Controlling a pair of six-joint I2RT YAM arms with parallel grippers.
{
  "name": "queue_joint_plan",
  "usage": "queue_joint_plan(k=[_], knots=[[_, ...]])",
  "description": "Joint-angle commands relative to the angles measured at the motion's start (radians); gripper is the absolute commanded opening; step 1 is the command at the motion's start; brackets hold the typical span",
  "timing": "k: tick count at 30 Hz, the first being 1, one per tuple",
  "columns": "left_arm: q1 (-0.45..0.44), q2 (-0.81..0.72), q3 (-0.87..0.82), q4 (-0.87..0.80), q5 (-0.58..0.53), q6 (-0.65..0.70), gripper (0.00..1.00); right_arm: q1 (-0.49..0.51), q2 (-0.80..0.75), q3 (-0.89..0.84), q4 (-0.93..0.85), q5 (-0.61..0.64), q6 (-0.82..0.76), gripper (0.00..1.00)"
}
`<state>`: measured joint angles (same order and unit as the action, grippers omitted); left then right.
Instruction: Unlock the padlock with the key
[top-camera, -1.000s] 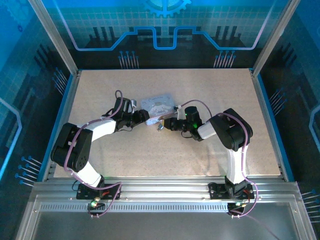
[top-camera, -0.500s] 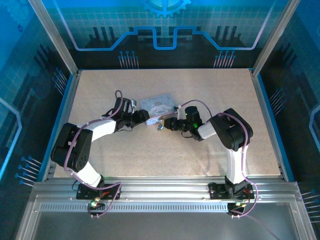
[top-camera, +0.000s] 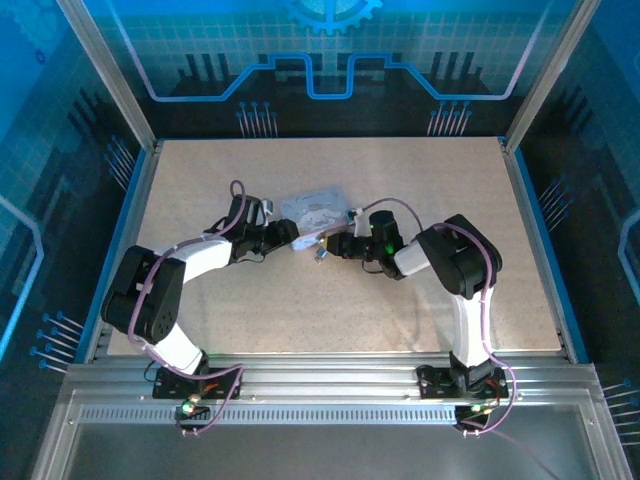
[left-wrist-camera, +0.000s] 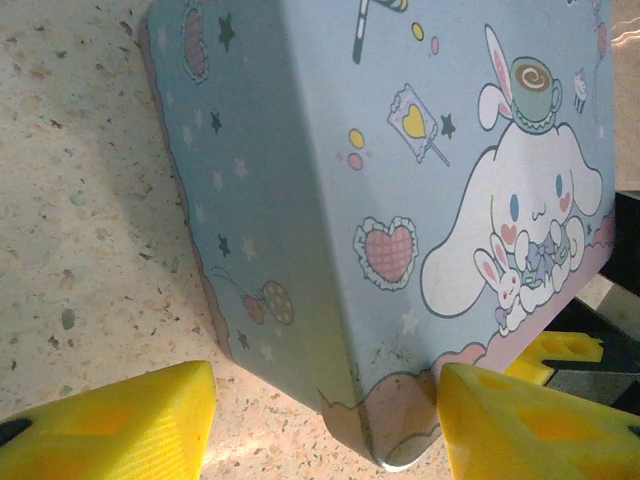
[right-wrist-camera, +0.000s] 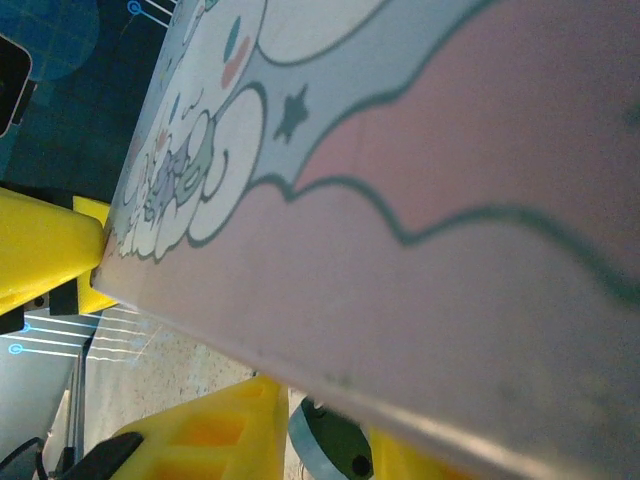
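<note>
Right wrist: the key (right-wrist-camera: 330, 446), seemingly, sits between the right fingers (right-wrist-camera: 200, 435), grip unclear; left fingers (left-wrist-camera: 110, 425) gape astride the tin (left-wrist-camera: 300, 200).

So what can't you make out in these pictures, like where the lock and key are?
Top view: a tiny pale speck by the tin; too small to call lock or key.
Right wrist view: a round grey thing, half hidden under the tin's edge and blurred.
Right gripper: open or shut unclear; the tin's edge crosses in front of it.
Left wrist view: the tin's far end is cut off by the frame.
</note>
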<state>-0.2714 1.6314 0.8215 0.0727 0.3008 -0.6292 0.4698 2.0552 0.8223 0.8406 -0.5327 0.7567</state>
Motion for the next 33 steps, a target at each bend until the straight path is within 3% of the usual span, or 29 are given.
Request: queue_joint_plan(k=[1, 9, 33], knots=[[-0.010, -0.003, -0.026, -0.051, -0.020, -0.003, 0.61, 0.002, 0.037, 0.024, 0.017, -0.041, 0.021, 0.28], [-0.011, -0.002, -0.028, -0.050, -0.021, -0.004, 0.61, 0.010, 0.060, 0.035, 0.075, -0.051, 0.049, 0.26], [-0.012, -0.014, -0.037, -0.051, -0.034, -0.004, 0.61, 0.002, 0.045, -0.020, 0.133, 0.002, 0.115, 0.00]])
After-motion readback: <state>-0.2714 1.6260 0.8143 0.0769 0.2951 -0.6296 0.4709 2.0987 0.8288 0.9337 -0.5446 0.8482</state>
